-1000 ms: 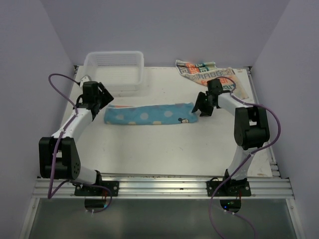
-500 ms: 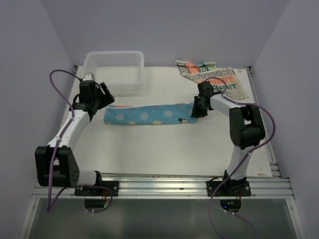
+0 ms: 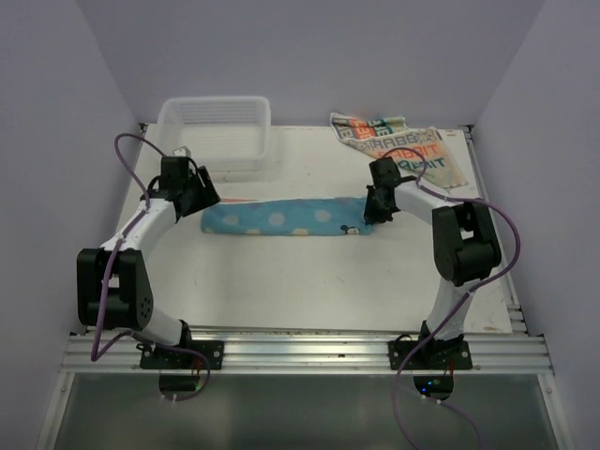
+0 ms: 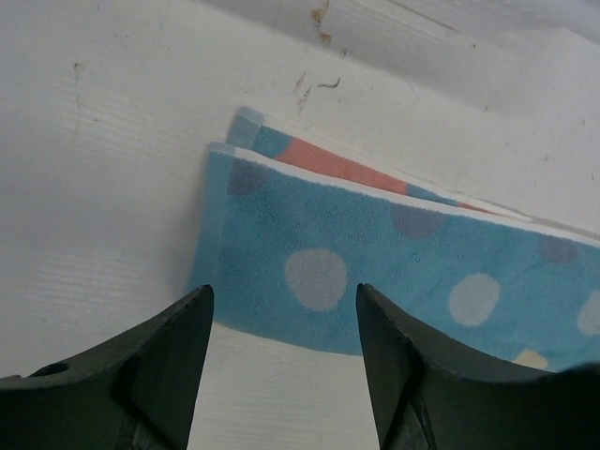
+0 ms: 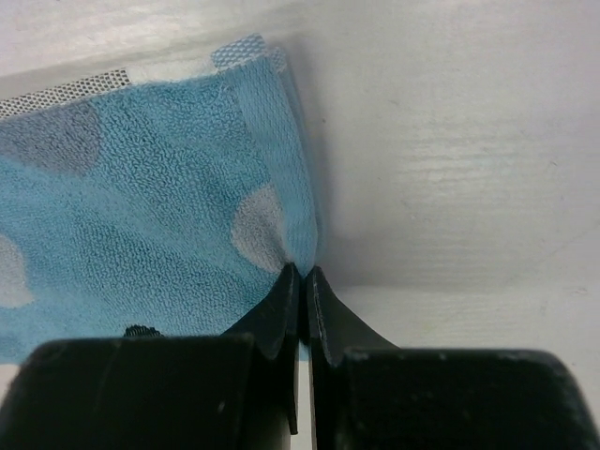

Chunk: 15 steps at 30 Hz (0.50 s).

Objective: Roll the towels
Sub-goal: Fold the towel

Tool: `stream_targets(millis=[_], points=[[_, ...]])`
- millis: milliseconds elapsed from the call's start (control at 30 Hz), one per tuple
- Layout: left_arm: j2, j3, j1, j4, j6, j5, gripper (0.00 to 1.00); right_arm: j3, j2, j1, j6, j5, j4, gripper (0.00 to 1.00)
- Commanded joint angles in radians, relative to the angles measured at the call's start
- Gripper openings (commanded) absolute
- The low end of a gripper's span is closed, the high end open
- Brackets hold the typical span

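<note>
Both arms have closed in over the last second: the left gripper has swung inward to the towel's left end, the right gripper has dropped onto its right end, and the cloth looks nudged slightly toward the right arm. The table is bare white board. The blue towel lies flat on it as a long folded strip stretched between your two grippers, unrolled. The basket sits just beyond the left gripper. The cream towel lies crumpled just past the right gripper, untouched. Left fingers are spread, straddling the end hem, with cloth directly ahead of and between the tips; nothing is gripped there. The right fingers are pressed together on the towel's corner, cloth puckering into the tips, so the bite looks thin. Risks, as I judge them: that shallow pinch may slip free the moment you start turning the end over. It may also catch only the top layer, so the fold opens. At the left end the layers are already offset, an orange-banded edge showing beyond the top one, so a roll could come out skewed. If the left stays unclamped, the whole strip may drag across the board instead of curling.
</note>
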Motion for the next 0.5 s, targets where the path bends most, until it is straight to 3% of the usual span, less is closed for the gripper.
stream_targets(millis=[0, 333, 467], points=[[0.010, 0.057, -0.028, 0.001, 0.013, 0.010, 0.66, -0.073, -0.008, -0.035, -0.011, 0.111, -0.094, 0.00], [0.120, 0.118, -0.131, -0.023, 0.005, -0.133, 0.56, -0.100, -0.116, -0.063, -0.031, 0.145, -0.102, 0.00], [0.172, 0.154, -0.165, -0.019, -0.026, -0.112, 0.33, -0.108, -0.105, -0.064, -0.031, 0.133, -0.093, 0.00]])
